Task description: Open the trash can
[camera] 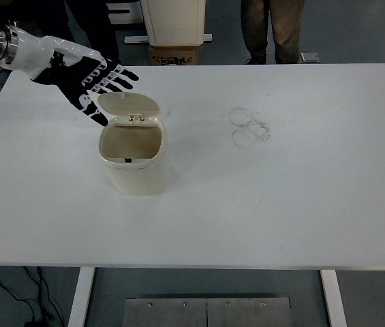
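A small cream trash can (136, 167) stands on the white table (281, 197), left of the middle. Its lid (129, 104) is swung up and back, and the inside of the can shows empty. My left hand (93, 85), white with a black palm, comes in from the upper left and hovers just behind and left of the raised lid. Its fingers are spread and hold nothing. Whether the fingertips touch the lid I cannot tell. The right arm does not show.
Faint ring-shaped smudges (249, 127) mark the table right of the can. A person's legs (272, 30) stand beyond the far edge, next to a white cabinet (173, 20) and a cardboard box (174, 54). Cables (22, 293) lie on the floor below left.
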`<act>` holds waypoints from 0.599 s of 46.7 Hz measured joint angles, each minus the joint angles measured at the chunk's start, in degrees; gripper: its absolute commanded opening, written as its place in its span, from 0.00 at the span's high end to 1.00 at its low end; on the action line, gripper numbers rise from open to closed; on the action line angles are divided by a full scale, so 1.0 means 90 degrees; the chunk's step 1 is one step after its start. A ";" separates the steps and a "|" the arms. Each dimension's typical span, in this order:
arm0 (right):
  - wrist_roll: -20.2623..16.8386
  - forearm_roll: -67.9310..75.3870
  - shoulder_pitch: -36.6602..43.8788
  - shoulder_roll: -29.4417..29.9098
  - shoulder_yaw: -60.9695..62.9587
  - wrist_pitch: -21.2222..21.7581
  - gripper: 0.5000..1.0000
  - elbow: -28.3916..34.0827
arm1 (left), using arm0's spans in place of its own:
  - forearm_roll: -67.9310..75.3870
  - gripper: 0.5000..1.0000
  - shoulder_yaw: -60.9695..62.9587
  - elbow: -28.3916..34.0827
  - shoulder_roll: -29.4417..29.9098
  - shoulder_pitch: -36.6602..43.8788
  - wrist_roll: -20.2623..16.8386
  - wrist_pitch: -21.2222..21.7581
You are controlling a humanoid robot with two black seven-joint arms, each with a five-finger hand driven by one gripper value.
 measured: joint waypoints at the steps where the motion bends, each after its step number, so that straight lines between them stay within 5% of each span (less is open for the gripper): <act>1: 0.0000 0.0000 0.0000 0.0000 0.0000 0.0000 0.02 0.0000 | -0.0033 0.00 -0.0012 0.0085 0.0002 0.0007 0.0000 0.0000; 28: 0.0001 0.0000 0.0000 0.0000 0.0000 -0.0002 0.02 0.0003 | -0.1287 0.00 -0.0876 0.1562 0.0452 0.0769 0.0001 0.0000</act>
